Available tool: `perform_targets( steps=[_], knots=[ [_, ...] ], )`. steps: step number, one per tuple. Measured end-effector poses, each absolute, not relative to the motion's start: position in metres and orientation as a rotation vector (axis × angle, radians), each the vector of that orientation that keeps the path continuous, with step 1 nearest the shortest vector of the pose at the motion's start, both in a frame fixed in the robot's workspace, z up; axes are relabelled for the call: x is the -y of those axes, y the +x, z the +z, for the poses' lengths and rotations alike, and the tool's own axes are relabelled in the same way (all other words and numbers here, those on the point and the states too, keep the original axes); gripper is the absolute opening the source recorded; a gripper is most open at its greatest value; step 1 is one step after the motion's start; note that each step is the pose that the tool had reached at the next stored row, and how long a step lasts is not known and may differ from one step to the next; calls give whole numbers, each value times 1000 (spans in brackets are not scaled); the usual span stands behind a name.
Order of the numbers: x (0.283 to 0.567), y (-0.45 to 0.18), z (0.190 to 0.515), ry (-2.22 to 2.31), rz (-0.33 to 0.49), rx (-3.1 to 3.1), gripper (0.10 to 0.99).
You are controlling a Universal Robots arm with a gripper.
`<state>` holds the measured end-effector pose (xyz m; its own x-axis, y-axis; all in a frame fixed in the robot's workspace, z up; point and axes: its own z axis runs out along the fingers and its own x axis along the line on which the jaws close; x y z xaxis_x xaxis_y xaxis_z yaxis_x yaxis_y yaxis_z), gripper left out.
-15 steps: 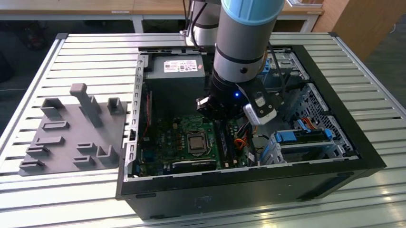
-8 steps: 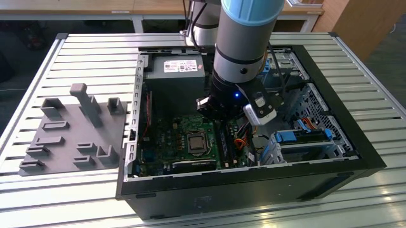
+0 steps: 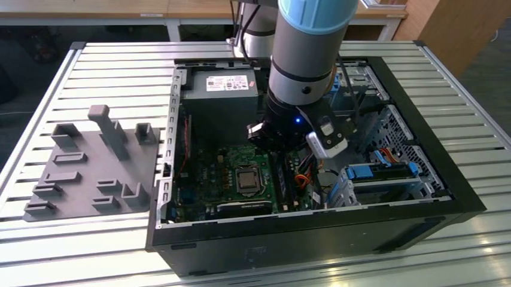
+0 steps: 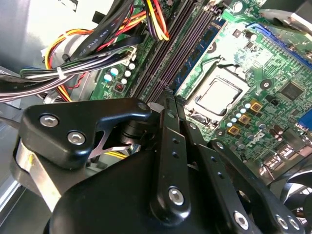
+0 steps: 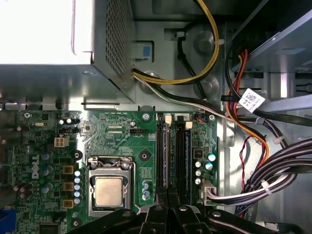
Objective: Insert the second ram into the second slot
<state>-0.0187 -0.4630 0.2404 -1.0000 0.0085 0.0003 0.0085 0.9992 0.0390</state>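
Gripper (image 5: 168,201) over mobo RAM slots (image 5: 180,151).

Cable bundle (image 5: 278,168) crowds one side of memory slots (image 5: 180,151); processor socket (image 5: 108,190) side open.

Soft light lay evenly on the bench (image 3: 104,72). In the first wrist view, glare bleached the power supply (image 5: 39,29).

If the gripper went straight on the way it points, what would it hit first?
Most likely the memory slots beside the processor socket: in the first wrist view the gripper points straight at them. How far above them it sits is unclear.
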Motion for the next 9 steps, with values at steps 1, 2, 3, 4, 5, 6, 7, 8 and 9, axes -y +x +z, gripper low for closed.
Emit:
perform_targets(
  steps=[1, 2, 3, 4, 5, 6, 7, 8, 9],
  knots=[
    [463, -18, 240, -13, -61, 3140, 114],
    [463, -18, 239, -13, -61, 3140, 114],
    [463, -18, 238, -13, -61, 3140, 114],
    [463, -17, 237, -13, -61, 3139, 114],
    [463, -17, 235, -13, -61, 3137, 114],
    [463, -17, 235, -13, -61, 3136, 114],
    [463, -17, 234, -14, -61, 3135, 114],
    [463, -17, 233, -13, -61, 3134, 114],
    [463, -17, 232, -13, -61, 3133, 114]
  ],
)
